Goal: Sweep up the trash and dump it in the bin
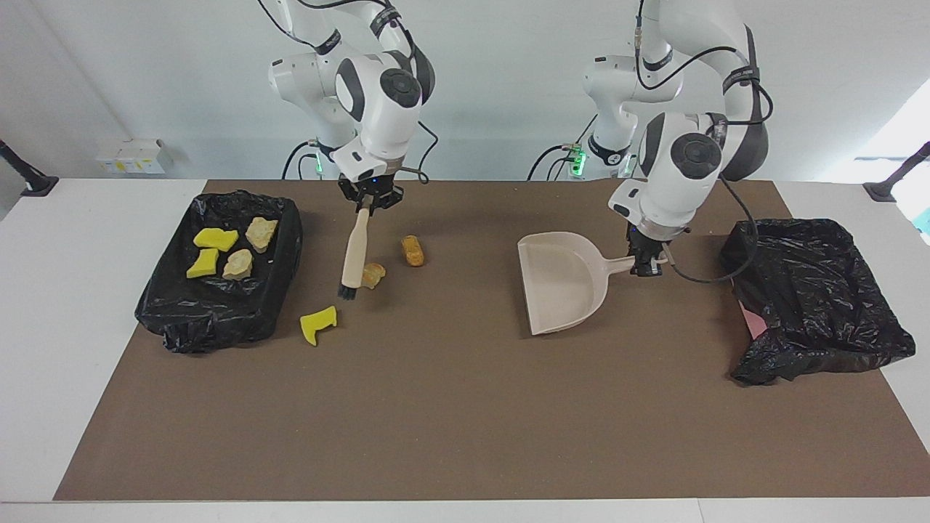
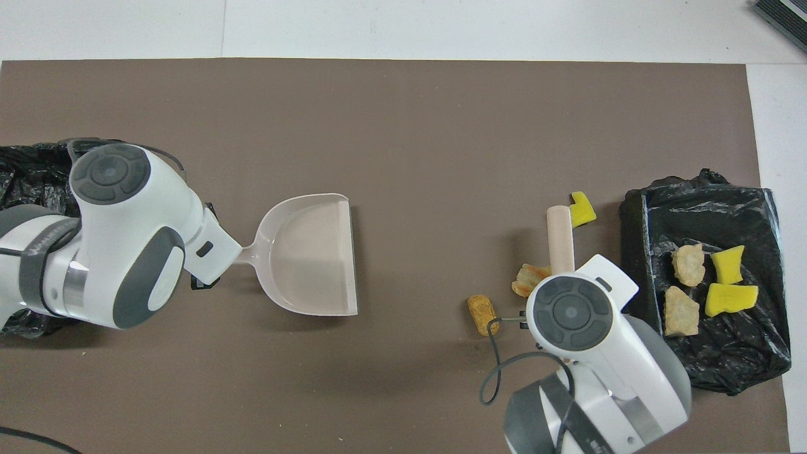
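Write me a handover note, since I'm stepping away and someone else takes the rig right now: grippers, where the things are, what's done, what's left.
Right gripper: shut on the brush, bristles held above the mat beside a tan lump.
Left gripper: shut on the dustpan handle; pan is empty, mid-table.
Loose on the mat: that tan lump, an orange lump, a yellow scrap.
Four pieces lie in the black-lined tray at the right arm's end.
The black-lined bin at the left arm's end shows no trash.
Done: tools picked up. Left: sweep into the pan, dump.
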